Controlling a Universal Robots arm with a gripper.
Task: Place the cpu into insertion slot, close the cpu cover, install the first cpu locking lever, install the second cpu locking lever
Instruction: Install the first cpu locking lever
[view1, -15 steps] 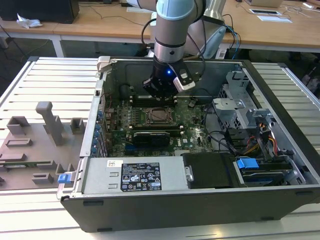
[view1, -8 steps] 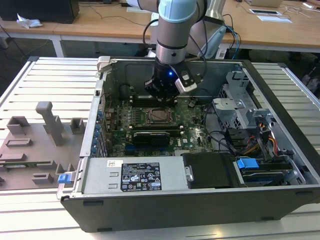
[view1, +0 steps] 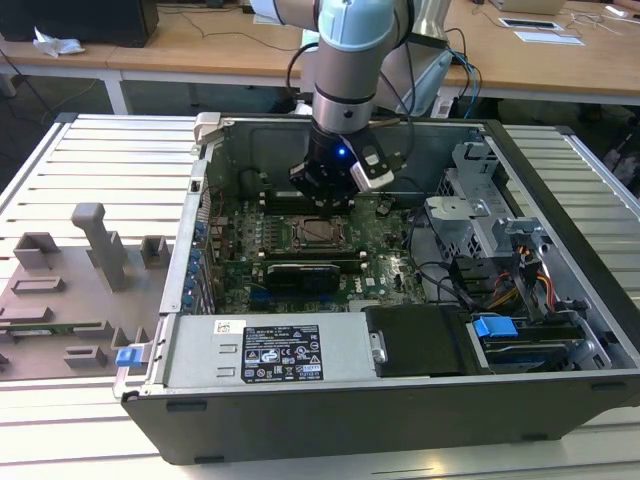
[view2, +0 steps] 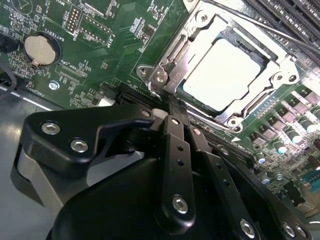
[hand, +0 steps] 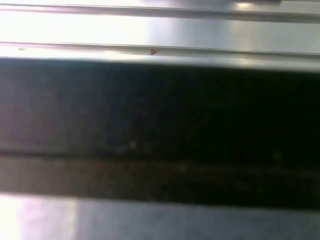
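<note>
The cpu (view2: 225, 75) lies flat in the insertion slot, its silvery top showing through the window of the cpu cover (view2: 175, 55). The cover is down over it. In the exterior view the socket (view1: 318, 232) sits mid-board inside the open computer case. My gripper (view2: 172, 111) is shut, and its two black fingers meet at the cover's near corner by a screw post. From outside, the gripper (view1: 322, 190) hangs just behind the socket. A thin metal lever rod (view2: 280, 32) runs along the socket's far side.
A coin battery (view2: 40, 47) and long black memory slots (view2: 295, 15) flank the socket. A black card (view1: 300, 275), the power supply (view1: 270, 350) and a drive cage with cables (view1: 500, 250) crowd the case. Grey fixtures (view1: 70, 270) stand outside on the exterior view's left.
</note>
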